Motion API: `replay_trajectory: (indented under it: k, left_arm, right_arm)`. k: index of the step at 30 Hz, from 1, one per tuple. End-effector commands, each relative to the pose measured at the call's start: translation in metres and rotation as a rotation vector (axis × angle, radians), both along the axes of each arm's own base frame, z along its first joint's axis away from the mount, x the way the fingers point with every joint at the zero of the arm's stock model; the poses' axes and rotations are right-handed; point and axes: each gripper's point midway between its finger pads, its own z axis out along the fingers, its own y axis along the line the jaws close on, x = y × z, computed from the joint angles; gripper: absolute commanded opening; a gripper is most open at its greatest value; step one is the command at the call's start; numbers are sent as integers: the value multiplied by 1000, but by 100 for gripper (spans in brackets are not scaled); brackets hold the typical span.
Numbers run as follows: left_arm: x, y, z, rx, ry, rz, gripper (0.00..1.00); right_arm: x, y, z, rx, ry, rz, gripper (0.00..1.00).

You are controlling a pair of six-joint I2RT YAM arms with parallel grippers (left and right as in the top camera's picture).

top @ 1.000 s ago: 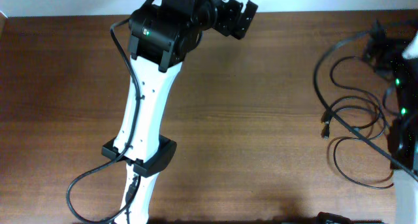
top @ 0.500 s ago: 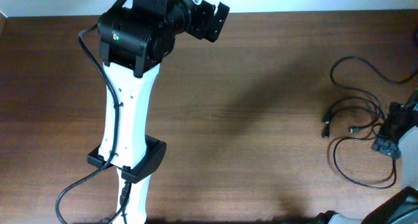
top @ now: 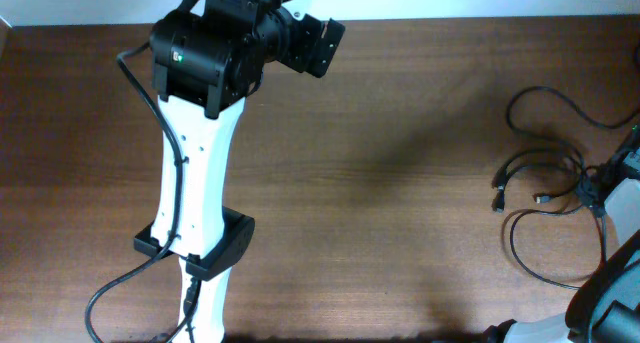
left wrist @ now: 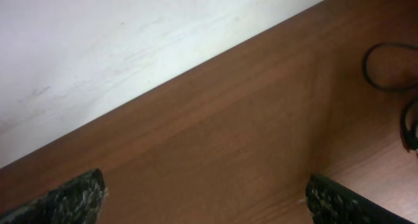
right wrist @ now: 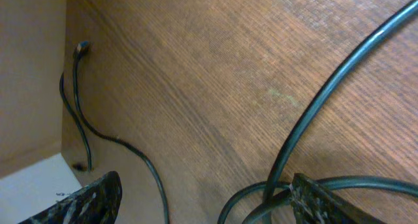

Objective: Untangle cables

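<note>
**At the worktop's right edge: cables not yet parted**

Right hand (right wrist: 202, 198): fingers spread and low over the wood, pinching nothing. Dark strands of the cables (right wrist: 324, 96) cross in the gap, close to one fingertip. Cannot tell if they touch it.

Farther out in the wrist view, a thinner strand trails off toward a small plug (right wrist: 81, 48).

Overhead, the cables (top: 548, 178) lie in loose overlapping loops near the right side of the worktop (top: 400, 183). One loop sits toward the far edge, one toward the near edge, and a knot of crossings lies between them. Two plug ends (top: 497, 200) poke out on the left of the bundle.

Left hand (left wrist: 209, 198): fingers spread wide, empty, up by the far edge against the pale wall. It is well apart from the bundle.

Judgement: early stage. The loops overlap and no cord lies clear of the other. No grip is made yet. What remains is to take hold of a strand, draw the loops apart, and lay the two cords out separately
</note>
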Motion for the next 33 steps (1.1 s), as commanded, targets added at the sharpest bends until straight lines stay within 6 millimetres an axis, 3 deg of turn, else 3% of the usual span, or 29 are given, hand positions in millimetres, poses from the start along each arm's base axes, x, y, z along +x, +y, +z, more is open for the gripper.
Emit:
replay_trajectory:
  k: [1,7,10,11,12,14,15,17,19,20,21,23,24,25,26,28,33]
  left_arm:
    - [-6,7,14,6,-39,5,99]
    - [-5,6,15,2,-45,4,99]
    - [-5,7,15,4,-42,5,99]
    - [-5,7,15,3,-44,5,99]
    - [-4,7,16,2,-47,5,99]
    - [-5,7,15,4,-42,5,99]
    - [-6,7,14,6,-39,5,99]
    - [-5,7,15,4,-43,5,99]
    - [-3,6,18,-3,-58,5,99]
    - [-3,6,18,-3,-57,5,99]
    - [-3,6,17,-1,-55,5,99]
    - [-3,6,18,-2,-56,5,99]
    - [-3,6,17,-2,-55,5,99]
    - [-3,6,17,-1,-53,5,99]
    - [-4,6,17,0,-52,5,99]
    - [-3,6,17,-1,-52,5,99]
    - [-4,6,16,1,-49,5,99]
  right_arm:
    - [5,4,-7,18,20,71,81]
    - [18,41,-25,113,28,82,81]
    - [7,39,-40,108,98,57,80]
    - [5,40,-44,112,113,54,76]
    - [4,37,-43,97,117,46,48]
    - [0,29,-40,55,136,24,4]
    - [-2,26,-39,39,145,13,4]
    - [10,5,-23,-61,145,126,4]
    - [33,-22,16,-215,139,266,4]
    - [46,-40,46,-329,183,378,4]
    - [50,-47,58,-380,228,459,4]
    - [58,-31,50,-321,193,532,4]
    - [66,-19,47,-284,153,570,46]
    - [59,-6,35,-165,113,484,95]
    - [50,1,25,-85,106,416,100]
    - [-2,37,-12,252,131,63,99]
    - [-11,41,-20,300,139,-25,100]
